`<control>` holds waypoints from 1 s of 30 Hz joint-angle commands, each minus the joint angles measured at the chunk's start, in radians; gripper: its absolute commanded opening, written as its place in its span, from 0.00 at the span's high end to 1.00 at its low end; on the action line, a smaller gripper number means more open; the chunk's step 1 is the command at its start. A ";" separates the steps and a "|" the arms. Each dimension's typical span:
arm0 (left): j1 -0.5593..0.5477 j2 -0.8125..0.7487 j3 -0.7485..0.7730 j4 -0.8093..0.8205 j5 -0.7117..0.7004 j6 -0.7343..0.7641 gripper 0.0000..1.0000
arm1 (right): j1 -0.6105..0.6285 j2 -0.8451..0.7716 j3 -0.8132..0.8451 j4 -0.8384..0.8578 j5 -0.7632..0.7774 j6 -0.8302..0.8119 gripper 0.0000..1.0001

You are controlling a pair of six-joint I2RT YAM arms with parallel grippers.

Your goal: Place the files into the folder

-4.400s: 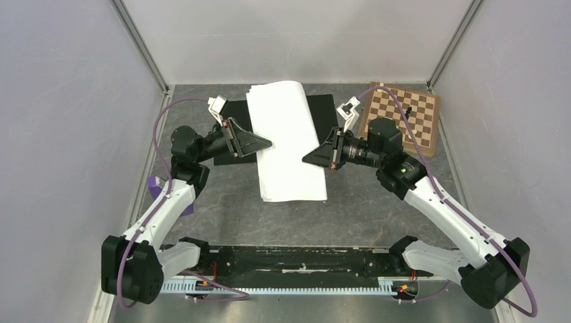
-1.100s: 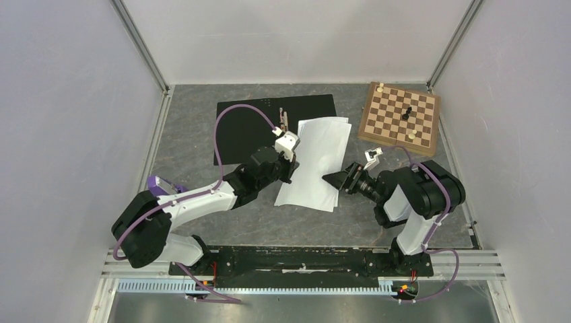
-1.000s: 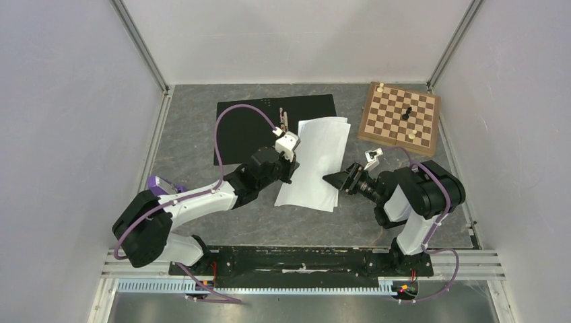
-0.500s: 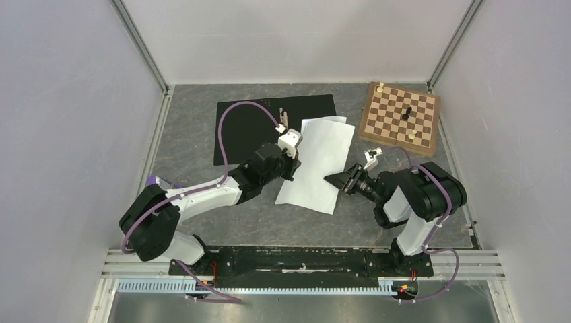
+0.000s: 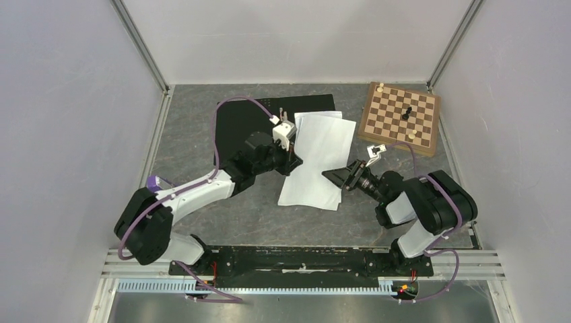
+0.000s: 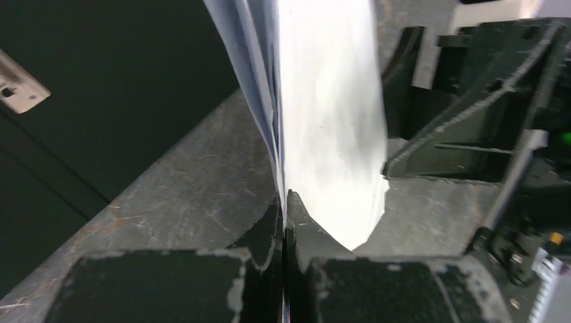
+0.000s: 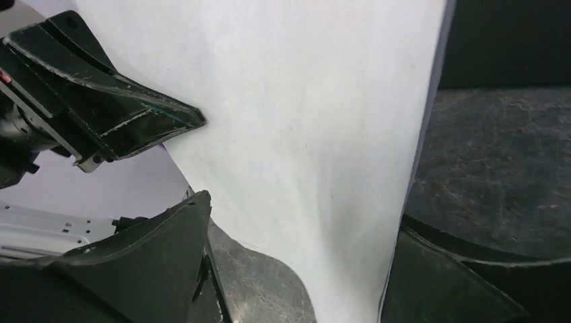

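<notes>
The files [image 5: 318, 156] are a white stack lying askew on the table, their far end over the right edge of the open folder [image 5: 244, 129], whose black inner faces show. My left gripper [image 5: 294, 161] is shut on the stack's left edge; in the left wrist view the jaws [image 6: 284, 202] pinch the sheets [image 6: 330, 114], with the folder [image 6: 101, 94] and its clip [image 6: 19, 91] to the left. My right gripper [image 5: 334, 176] is at the stack's right edge, open. In the right wrist view the files [image 7: 303, 114] lie between its spread fingers [image 7: 151, 269].
A wooden chessboard [image 5: 401, 118] with a few pieces sits at the back right. Grey walls close in the table on three sides. The left gripper's fingers [image 7: 121, 114] show across the sheets in the right wrist view.
The left gripper has drawn the files away from the near edge, toward the folder, turning them slightly. The right gripper has followed along the stack's right edge.
</notes>
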State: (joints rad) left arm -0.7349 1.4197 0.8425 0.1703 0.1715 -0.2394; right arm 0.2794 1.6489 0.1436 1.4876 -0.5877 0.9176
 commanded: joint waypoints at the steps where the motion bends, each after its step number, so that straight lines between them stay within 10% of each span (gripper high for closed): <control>1: 0.015 -0.132 0.038 -0.006 0.258 -0.050 0.98 | 0.004 -0.055 0.009 0.289 -0.061 -0.011 0.17; 19: 0.014 -0.368 0.346 -0.352 0.520 0.050 0.98 | 0.003 -0.530 0.228 0.275 -0.227 0.154 0.02; 30: 0.014 -0.389 0.364 -0.329 0.359 0.077 0.98 | 0.003 -0.619 0.320 0.277 -0.259 0.249 0.14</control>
State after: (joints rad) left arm -0.7197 1.0569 1.1866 -0.1905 0.5945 -0.2203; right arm 0.2794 1.0668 0.4263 1.5032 -0.8165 1.1252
